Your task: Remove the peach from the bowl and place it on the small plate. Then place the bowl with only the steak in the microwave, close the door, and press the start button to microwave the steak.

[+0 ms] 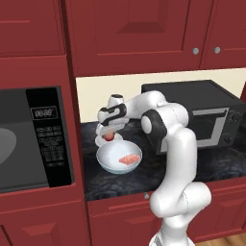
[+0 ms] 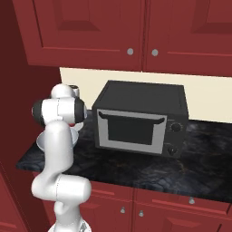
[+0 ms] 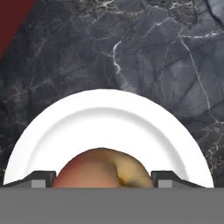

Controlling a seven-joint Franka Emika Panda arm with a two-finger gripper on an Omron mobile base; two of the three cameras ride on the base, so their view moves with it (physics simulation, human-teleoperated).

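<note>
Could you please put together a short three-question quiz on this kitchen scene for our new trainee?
1. True or false: the steak lies in the bowl.
2. The peach is over: A) the small plate; B) the bowl; C) bare counter.
3. Fill in: the gripper has one finger on each ___ of the peach.

Key: 1 true. 2 A. 3 side.
</note>
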